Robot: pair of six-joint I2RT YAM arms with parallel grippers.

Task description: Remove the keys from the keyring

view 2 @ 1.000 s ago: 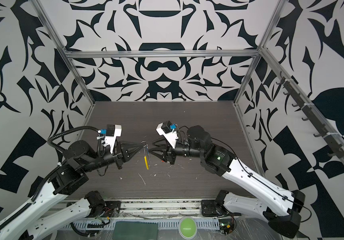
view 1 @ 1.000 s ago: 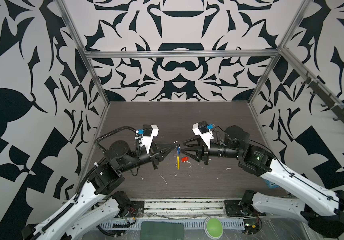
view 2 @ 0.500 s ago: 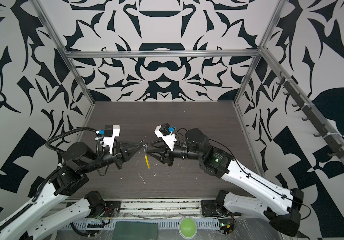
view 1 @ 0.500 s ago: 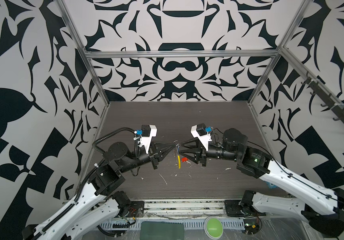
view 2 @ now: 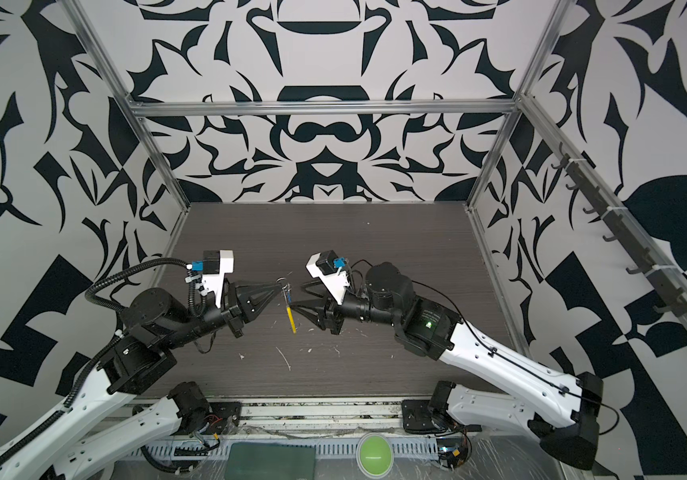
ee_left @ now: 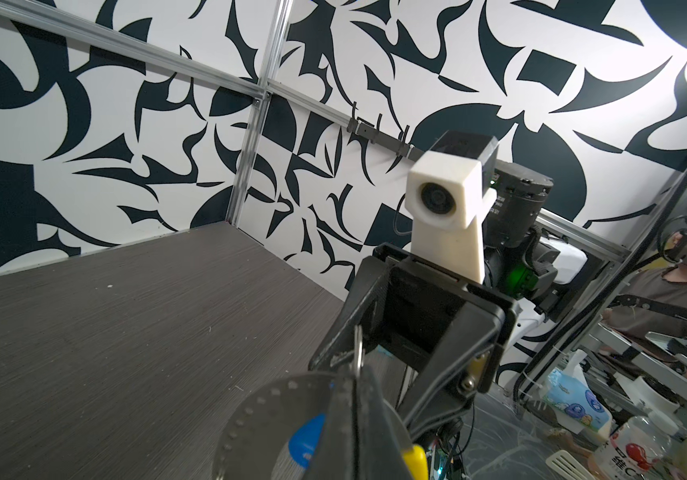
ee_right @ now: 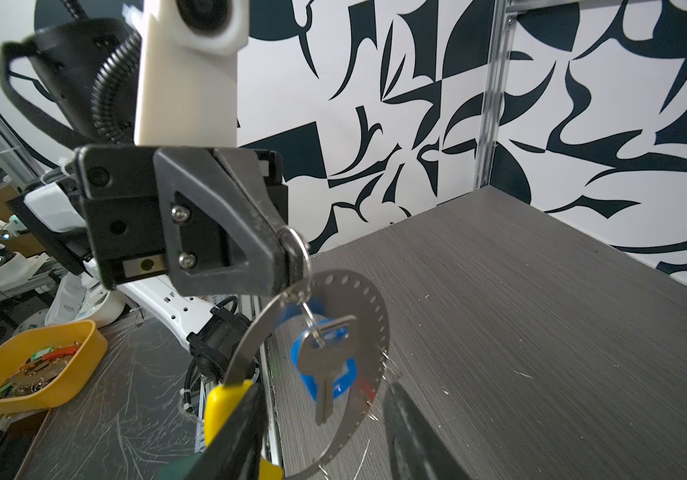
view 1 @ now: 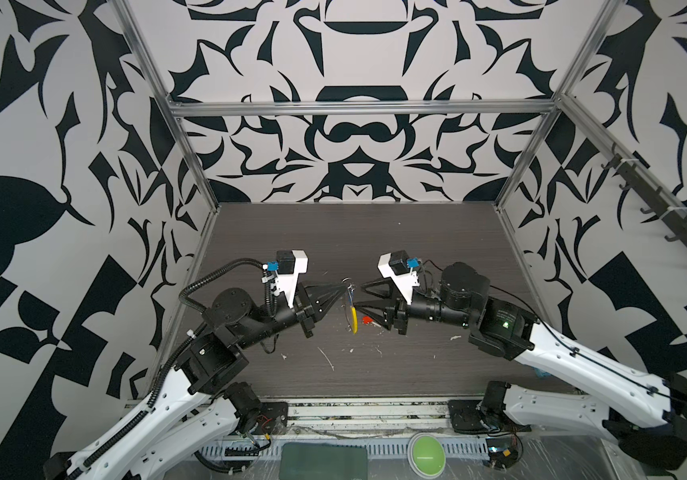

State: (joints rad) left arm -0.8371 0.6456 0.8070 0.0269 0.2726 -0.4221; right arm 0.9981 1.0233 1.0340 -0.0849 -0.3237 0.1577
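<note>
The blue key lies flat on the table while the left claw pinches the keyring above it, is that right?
Not quite. The blue key hangs in the air from the keyring, clear of the table, while the left gripper pinches the keyring at its top. The right wrist view shows this.

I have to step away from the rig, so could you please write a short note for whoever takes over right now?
Left pincer: shut on the keyring at its top, so it hangs.
Right pincer: open, fingers either side of the keyring's lower end.
Blue key: hanging on the keyring.
Red key: beside the right pincer, seemingly off the keyring; not certain.
Done: perhaps the red key. Left: take off the blue key.
</note>
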